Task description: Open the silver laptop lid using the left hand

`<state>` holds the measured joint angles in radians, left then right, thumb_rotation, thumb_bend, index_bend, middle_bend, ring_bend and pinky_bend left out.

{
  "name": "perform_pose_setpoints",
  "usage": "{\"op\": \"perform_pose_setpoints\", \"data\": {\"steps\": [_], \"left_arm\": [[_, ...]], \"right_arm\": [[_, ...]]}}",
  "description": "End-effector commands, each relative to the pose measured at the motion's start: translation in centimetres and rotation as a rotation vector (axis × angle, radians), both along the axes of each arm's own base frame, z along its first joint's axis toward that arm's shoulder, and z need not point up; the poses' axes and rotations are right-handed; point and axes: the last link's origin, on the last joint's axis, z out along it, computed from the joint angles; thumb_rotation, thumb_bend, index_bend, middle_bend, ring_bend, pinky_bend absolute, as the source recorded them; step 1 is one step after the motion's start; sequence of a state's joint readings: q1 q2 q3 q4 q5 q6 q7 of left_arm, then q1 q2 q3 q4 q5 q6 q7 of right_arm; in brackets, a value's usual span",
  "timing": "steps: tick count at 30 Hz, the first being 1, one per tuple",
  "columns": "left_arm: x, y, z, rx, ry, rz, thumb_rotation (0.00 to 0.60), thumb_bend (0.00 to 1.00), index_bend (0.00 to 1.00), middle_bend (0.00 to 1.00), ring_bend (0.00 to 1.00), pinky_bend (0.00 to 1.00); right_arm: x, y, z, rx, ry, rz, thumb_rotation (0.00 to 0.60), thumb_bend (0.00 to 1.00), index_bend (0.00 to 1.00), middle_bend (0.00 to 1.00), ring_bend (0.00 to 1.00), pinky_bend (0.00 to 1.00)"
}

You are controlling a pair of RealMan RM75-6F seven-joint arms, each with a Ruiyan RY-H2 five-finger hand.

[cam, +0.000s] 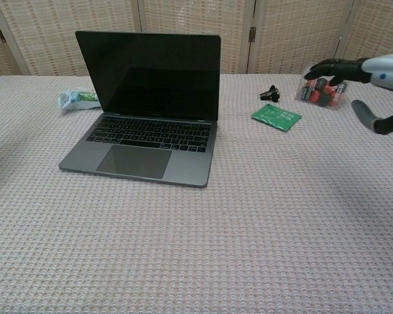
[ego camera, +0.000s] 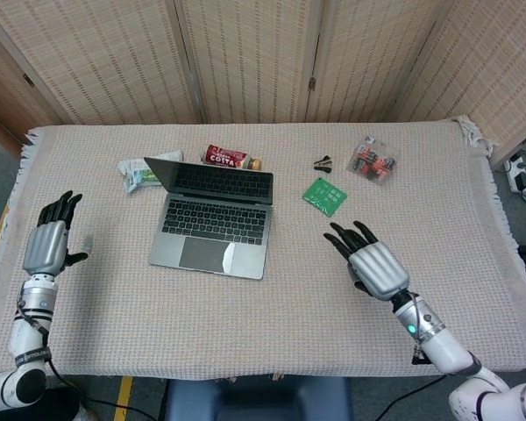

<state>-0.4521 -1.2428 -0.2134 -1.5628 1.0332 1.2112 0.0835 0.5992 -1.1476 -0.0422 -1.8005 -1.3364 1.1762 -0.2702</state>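
Left robot hand (ego camera: 49,246) hangs near the left edge of the bench (ego camera: 272,333), palm flat, fingers spread and holding nothing; the chest view does not show it. Bare cloth lies between it and the silver laptop (ego camera: 212,217), which sits well apart to its right, left of the bench's middle. The laptop lid (cam: 154,74) stands open, roughly upright and tilted slightly back, dark screen facing the robot. Its base lies flat, hinge along the far side, long axis running left to right and turned slightly against the bench edge. Behind its left corner lies a white and green packet (ego camera: 140,172), and behind the hinge a red can (ego camera: 225,157) lies on its side, both close to the lid. Open cloth runs along the near side of the laptop to the front edge. Right of the laptop lie a green card (ego camera: 324,195), a small black clip (ego camera: 323,163) and a clear packet of red and black items (ego camera: 373,160). Right robot hand (ego camera: 373,262) hovers over open cloth right of centre, fingers spread, released, well apart from the laptop.
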Motion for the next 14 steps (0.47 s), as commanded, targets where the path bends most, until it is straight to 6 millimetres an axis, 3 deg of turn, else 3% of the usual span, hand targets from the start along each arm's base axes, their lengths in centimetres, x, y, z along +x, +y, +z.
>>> {"op": "perform_pose_setpoints", "data": {"steps": [1, 8, 14], "left_arm": [[-1.9, -3.7, 1.2, 0.023, 0.006, 0.019, 0.600, 0.52, 0.00, 0.00, 0.00, 0.00], [-4.1, -8.9, 2.2, 0.064, 0.025, 0.045, 0.600, 0.52, 0.00, 0.00, 0.00, 0.00], [-4.7, -12.9, 2.2, 0.076, 0.023, 0.065, 0.600, 0.52, 0.00, 0.00, 0.00, 0.00]], "right_arm": [[-2.8, 2.2, 2.9, -0.071, -0.030, -0.064, 0.600, 0.76, 0.00, 0.01, 0.12, 0.02], [-6.5, 5.6, 6.3, -0.172, -0.069, -0.127, 0.600, 0.76, 0.00, 0.01, 0.12, 0.02], [-8.5, 8.5, 7.5, -0.229, -0.108, -0.162, 0.600, 0.76, 0.00, 0.01, 0.11, 0.02]]}}
